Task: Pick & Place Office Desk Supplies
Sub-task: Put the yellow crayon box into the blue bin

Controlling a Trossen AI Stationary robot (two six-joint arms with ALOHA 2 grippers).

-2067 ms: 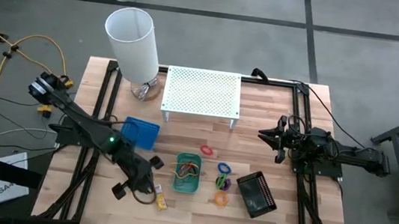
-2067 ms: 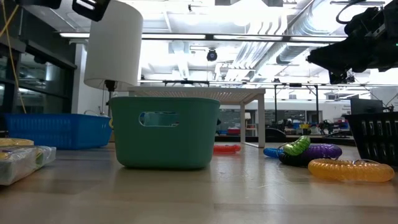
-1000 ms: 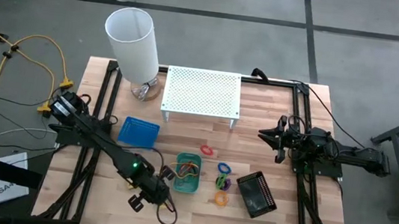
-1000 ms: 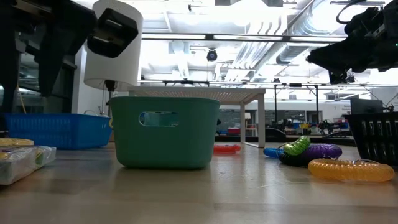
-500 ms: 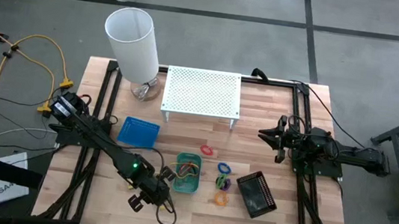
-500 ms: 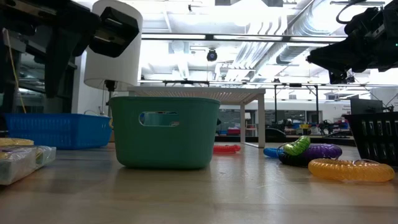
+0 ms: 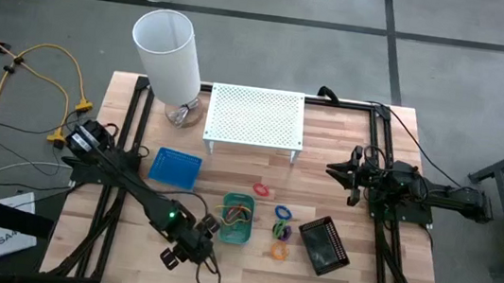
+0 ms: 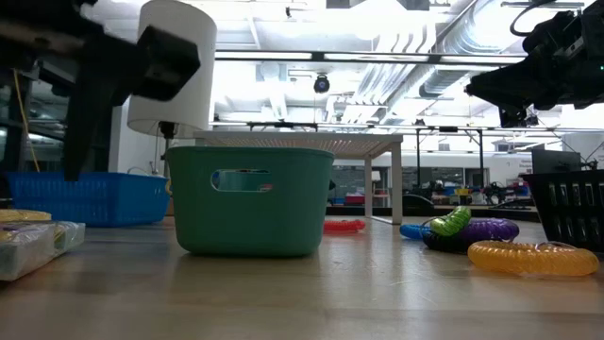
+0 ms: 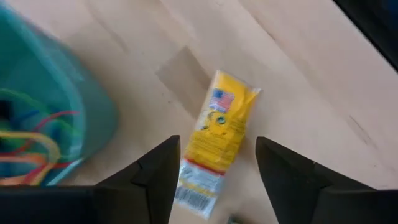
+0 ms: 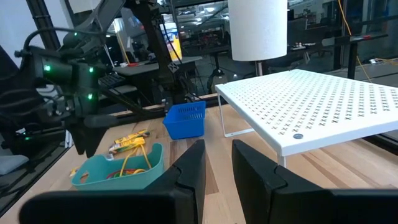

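A yellow-and-white packet (image 9: 217,140) lies flat on the wooden table, just left of the green tray (image 7: 237,218), which holds coloured bands. My left gripper (image 9: 217,155) hangs open over the packet, pointing steeply down. One finger stands on each side of it, and neither touches it. In the high view the gripper (image 7: 192,247) hides the packet. The low view shows the packet (image 8: 33,247) at the left. My right gripper (image 10: 217,162) waits level at the table's right side, open with nothing between its fingers.
A blue tray (image 7: 176,167) sits left of the middle and a black tray (image 7: 323,245) at the right front. Red (image 7: 261,189), blue (image 7: 283,212), purple (image 7: 281,229) and orange (image 7: 278,251) rings lie between them. A white lamp (image 7: 168,56) and a perforated shelf (image 7: 256,118) stand at the back.
My left gripper has moved just a little sideways beside the green tray, over the packet. There it has sunk well down toward the table. The packet has stayed where it was.
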